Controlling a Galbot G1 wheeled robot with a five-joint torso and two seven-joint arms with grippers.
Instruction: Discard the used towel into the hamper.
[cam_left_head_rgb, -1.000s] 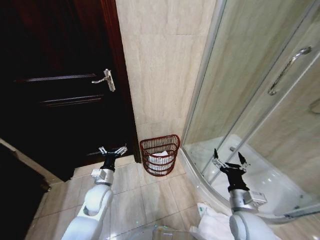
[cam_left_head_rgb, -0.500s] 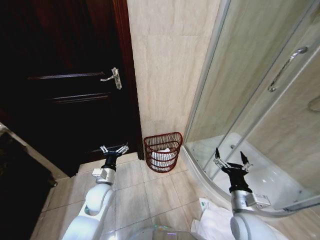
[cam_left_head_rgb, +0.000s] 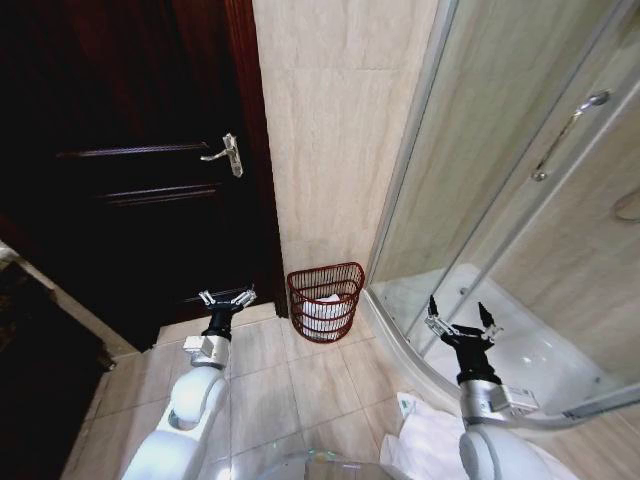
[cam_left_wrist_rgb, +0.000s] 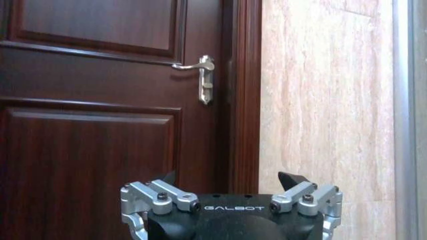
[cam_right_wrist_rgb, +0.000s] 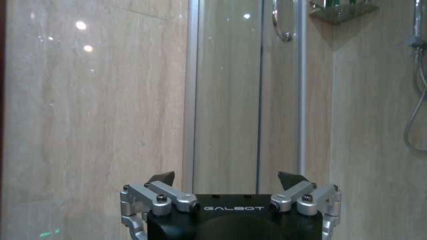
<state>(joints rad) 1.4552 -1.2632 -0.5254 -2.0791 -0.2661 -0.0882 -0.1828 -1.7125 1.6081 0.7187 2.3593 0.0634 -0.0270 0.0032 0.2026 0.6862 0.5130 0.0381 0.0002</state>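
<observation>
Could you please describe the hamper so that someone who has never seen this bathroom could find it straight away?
Look at the beige tiled wall between the dark wooden door and the glass shower enclosure. At its foot, on the floor, stands the hamper: the only reddish-brown open-weave round basket, with something white inside.

This is a bathroom, of a home or a hotel room; the floor (cam_left_head_rgb: 300, 385) is laid with beige tiles and the wall (cam_left_head_rgb: 330, 130) is clad in matching pale stone tile; a curved glass shower enclosure (cam_left_head_rgb: 500, 200) with a metal frame and a long chrome handle (cam_left_head_rgb: 566, 135) stands on a white tray (cam_left_head_rgb: 520, 355); the right wrist view shows a shower hose (cam_right_wrist_rgb: 415, 115) and a corner shelf (cam_right_wrist_rgb: 340, 10) inside; a dark wooden panelled door (cam_left_head_rgb: 140, 180) with a silver lever handle (cam_left_head_rgb: 228, 154) closes the room; a wire hamper (cam_left_head_rgb: 325, 300) holding white cloth stands against the wall.
</observation>
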